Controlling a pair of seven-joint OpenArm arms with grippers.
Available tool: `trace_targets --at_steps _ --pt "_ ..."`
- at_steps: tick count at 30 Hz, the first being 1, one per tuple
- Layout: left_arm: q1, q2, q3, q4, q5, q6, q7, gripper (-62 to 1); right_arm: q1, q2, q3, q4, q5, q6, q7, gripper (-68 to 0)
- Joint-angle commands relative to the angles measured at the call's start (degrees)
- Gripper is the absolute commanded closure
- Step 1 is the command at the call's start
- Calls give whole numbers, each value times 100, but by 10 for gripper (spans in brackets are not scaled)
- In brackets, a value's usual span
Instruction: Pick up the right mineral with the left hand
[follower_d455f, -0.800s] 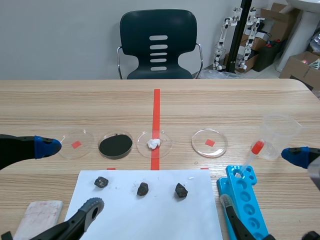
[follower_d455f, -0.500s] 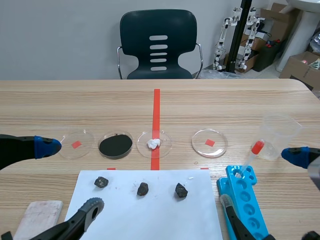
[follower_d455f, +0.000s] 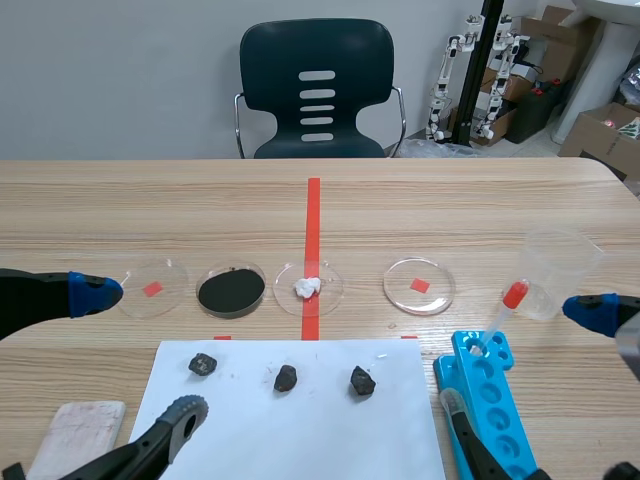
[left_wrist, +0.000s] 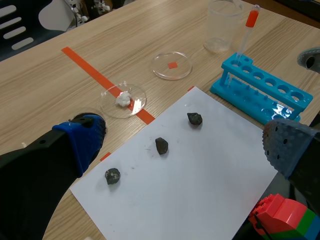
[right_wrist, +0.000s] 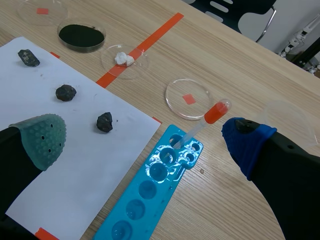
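On the wooden table (follower_d455f: 450, 200) everything is lying in front of us, and a dark chair (follower_d455f: 317, 90) is standing at its 12 o'clock edge. We are holding our left gripper (follower_d455f: 138, 353) well above the table at the 9 o'clock side of the white sheet (follower_d455f: 300, 430), with its fingers spread wide and nothing between them. We are holding our right gripper (follower_d455f: 516, 355) well above the table too, with its fingers just as wide apart and empty. They are straddling the blue rack (follower_d455f: 495, 400), which is lying at the sheet's 3 o'clock. A clear beaker (follower_d455f: 560, 265) is standing at the rack's 1 o'clock.

Four shallow dishes are sitting in a row at the sheet's 12 o'clock. Running from 9 toward 3 o'clock, they are a red-marked dish (follower_d455f: 165, 275), a black-powder dish (follower_d455f: 231, 267), a white-lump dish (follower_d455f: 325, 275) and a second marked dish (follower_d455f: 405, 280). A red-bulbed pipette (follower_d455f: 505, 305) is leaning in the rack's 12 o'clock end.

Three dark minerals are lying in a row on the sheet. The right mineral (follower_d455f: 362, 380) is resting at 1 o'clock of the sheet's middle, well apart from both grippers. The middle mineral (follower_d455f: 286, 377) is lying at its 9 o'clock, and the left mineral (follower_d455f: 203, 364) is lying farther that way.
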Motion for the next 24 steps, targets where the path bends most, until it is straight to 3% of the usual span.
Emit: trace_targets --at_steps 1,24 --pt "31 61 -26 151 -59 -9 -101 -623 35 44 15 70 46 -2 85 -679" --pt "33 221 -24 131 -66 -4 -98 -623 35 44 15 70 46 -2 85 -679"
